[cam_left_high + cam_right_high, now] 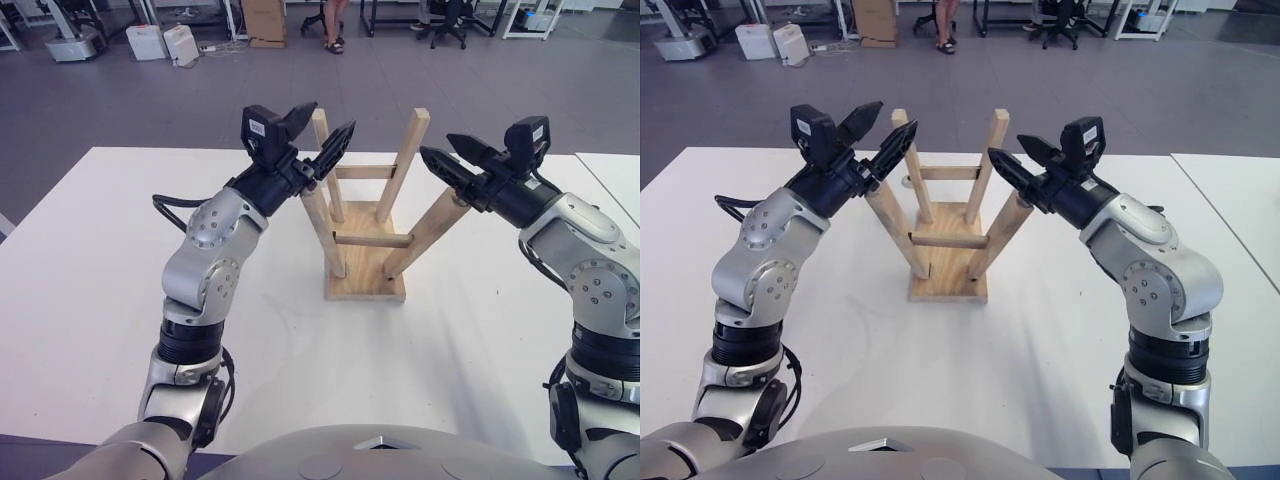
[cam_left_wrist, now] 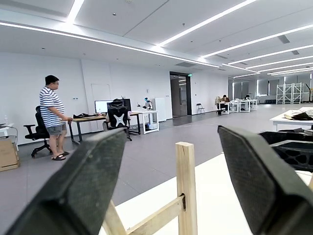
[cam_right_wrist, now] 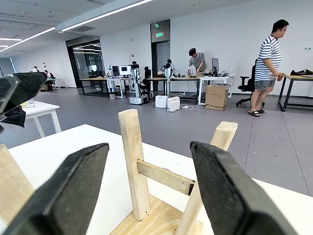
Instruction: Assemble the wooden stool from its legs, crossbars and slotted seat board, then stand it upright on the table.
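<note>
Spread left fingers hide one leg top of the upturned stool

Upturned stool blocks the middle
Four splayed legs and their crossbars fence off the seat board; passing room lies outside them, over the table.

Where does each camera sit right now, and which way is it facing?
Left eye: head, facing forward and down at the upturned stool on the table; left gripper and right gripper show, both open.
Right eye: same head, same scene.
Left wrist: left arm, facing between its jaws past a stool leg into the room.
Right wrist: right arm, facing between its jaws at the stool's legs; both wrist views share the stool.
</note>
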Robot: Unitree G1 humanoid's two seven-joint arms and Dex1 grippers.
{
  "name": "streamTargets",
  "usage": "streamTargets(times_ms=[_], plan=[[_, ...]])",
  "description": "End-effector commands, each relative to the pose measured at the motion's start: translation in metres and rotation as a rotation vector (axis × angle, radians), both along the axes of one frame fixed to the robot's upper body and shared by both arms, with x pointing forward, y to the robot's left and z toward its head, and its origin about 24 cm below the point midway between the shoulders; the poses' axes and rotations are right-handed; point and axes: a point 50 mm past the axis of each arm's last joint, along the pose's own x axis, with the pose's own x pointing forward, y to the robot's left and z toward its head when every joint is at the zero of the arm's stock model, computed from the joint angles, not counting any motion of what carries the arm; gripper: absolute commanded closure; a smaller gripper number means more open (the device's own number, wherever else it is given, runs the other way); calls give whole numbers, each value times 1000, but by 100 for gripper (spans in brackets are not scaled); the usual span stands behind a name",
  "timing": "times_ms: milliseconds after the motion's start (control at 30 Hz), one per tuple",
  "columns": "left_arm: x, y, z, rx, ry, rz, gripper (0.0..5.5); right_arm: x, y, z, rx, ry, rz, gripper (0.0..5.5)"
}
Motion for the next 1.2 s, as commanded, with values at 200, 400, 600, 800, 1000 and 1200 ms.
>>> streamTargets(times_ms=[200,400,600,800,1000,1200], plan=[[-2,-3,9,136,27,-65,209,5,4,9,-66,-16,37,241],[1,11,101,93,-183,-169,209,-1,-11,100,-24,-266,59,241],[0,8,-42,227,276,-253,209,-3,4,-30,-32,172,65,241],[10,9,-31,175,179,-248,209,3,-1,-4,73,36,97,241],[5,48,64,-38,-52,-199,209,30,-59,-6,-92,50,-109,241],[0,118,-26,212,237,68,209,21,6,-103,-82,225,313,241]])
